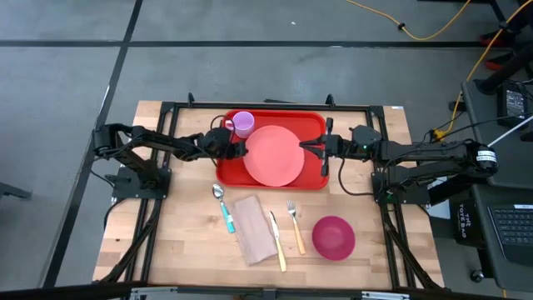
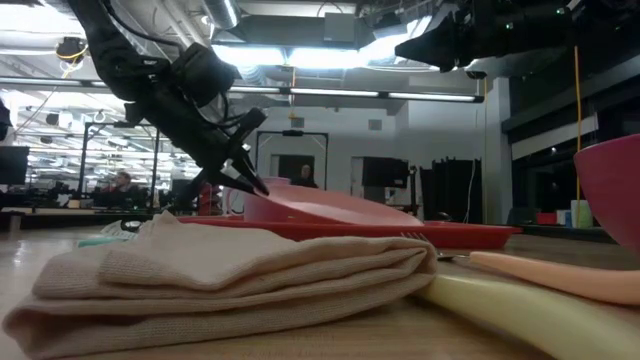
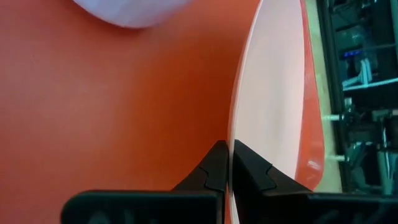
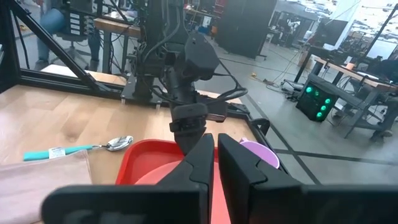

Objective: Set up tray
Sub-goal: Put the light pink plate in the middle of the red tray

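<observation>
The red tray (image 1: 312, 125) lies at the table's far middle. A round pink plate (image 1: 273, 156) is on it, and a purple cup (image 1: 242, 123) stands in its far left corner. My left gripper (image 1: 240, 150) is shut at the plate's left rim, slanting down from the left (image 2: 255, 187). My right gripper (image 1: 306, 147) hangs level above the plate's right rim, high over the tray (image 2: 405, 48). Its fingers (image 4: 214, 162) are shut on nothing. My left gripper has the pink plate's left rim (image 3: 235, 134) running into the seam between its two shut fingers, one finger over the plate and one on the tray side. The fingers come slanting down from the table's left. The plate's left edge (image 2: 250, 200) stands a little above the tray.
In front of the tray, from left to right, lie a teal-handled spoon (image 1: 223, 204), a folded beige napkin (image 1: 254, 229), a pale yellow knife (image 1: 276, 242), a fork (image 1: 296, 225) and a pink bowl (image 1: 333, 236). Black frame rails run along the table's edges.
</observation>
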Available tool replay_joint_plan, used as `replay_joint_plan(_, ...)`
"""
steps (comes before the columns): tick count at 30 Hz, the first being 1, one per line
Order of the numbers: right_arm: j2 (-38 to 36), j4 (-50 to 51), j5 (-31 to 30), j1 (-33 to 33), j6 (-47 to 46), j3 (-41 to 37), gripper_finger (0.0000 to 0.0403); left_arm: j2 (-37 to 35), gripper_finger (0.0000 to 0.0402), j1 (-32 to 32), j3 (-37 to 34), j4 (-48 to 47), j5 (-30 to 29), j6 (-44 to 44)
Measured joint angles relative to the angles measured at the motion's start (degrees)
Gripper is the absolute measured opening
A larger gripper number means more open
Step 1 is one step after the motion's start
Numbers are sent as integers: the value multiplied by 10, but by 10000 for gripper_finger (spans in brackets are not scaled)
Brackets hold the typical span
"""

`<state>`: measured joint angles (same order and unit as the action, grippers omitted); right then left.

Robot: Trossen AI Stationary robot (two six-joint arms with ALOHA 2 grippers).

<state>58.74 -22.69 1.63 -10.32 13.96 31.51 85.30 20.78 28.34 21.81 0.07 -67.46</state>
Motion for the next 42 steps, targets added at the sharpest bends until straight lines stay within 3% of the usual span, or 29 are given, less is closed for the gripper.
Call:
replay_joint_plan(8,0,0,0,0,0,0,29,0,3,0,0,-22,-43,-4)
replay_joint_plan(20,0,0,0,0,0,0,29,0,8,0,0,-22,-45,27)
replay_joint_plan(36,0,0,0,0,0,0,29,0,61,0,0,-23,-45,81)
replay_joint_plan(42,0,0,0,0,-2,0,29,0,82,0,0,-23,-46,149)
